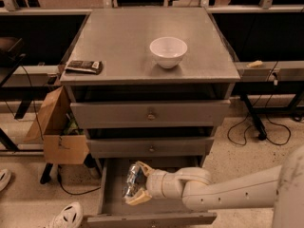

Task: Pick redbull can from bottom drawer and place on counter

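The bottom drawer [111, 194] is pulled open at the foot of the grey cabinet. My gripper [137, 183] reaches over it from the right and is shut on the redbull can [132, 180], a slim silver and blue can held between the two cream fingers, well above the drawer floor. The counter [123, 42] is the flat grey top of the cabinet, well above the gripper. My white arm [228, 191] runs off to the lower right.
A white bowl [168, 52] stands on the counter right of centre and a flat dark packet [84, 66] lies at its left edge. Two upper drawers [150, 114] are closed. A cardboard box [57, 132] sits left of the cabinet; cables [259, 132] lie on the right floor.
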